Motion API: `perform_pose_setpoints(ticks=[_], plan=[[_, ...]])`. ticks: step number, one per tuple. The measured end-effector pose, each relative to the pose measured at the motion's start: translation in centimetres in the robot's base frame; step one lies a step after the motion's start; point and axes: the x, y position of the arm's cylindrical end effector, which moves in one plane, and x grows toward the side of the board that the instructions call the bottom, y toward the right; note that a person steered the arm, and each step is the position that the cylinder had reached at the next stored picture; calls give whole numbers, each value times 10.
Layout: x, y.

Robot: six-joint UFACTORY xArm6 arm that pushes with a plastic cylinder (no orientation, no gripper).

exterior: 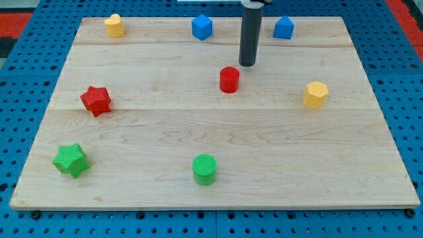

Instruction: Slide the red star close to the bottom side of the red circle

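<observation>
Camera view. Surface (218, 142): pale wood. My tip (247, 64): a bare rod, no fingers, holding nothing; just above-right of the red circle (229, 79), apart from it. Red star (96, 100): view's left, well apart from both. Also present: green star (71, 160), green cylinder (205, 169). Risk: heading straight for the star, the tip could knock the circle, shifting the target.

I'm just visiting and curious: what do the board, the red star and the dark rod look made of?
The board looks like pale unvarnished wood: grain lines and plank seams show. The red star seems to be matte plastic, possibly 3D-printed, given its uniform colour and faint ridges. The rod ending in my tip, just above the red circle, looks like dark matte metal or plastic; I cannot tell which.
</observation>
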Motion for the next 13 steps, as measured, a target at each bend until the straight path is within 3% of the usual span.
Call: perform_pose_setpoints(ticks=[1,2,5,6,8,11,13], plan=[[2,-12],[3,-65],[55,-315],[104,-362],[119,-361],[113,-304],[53,-182]])
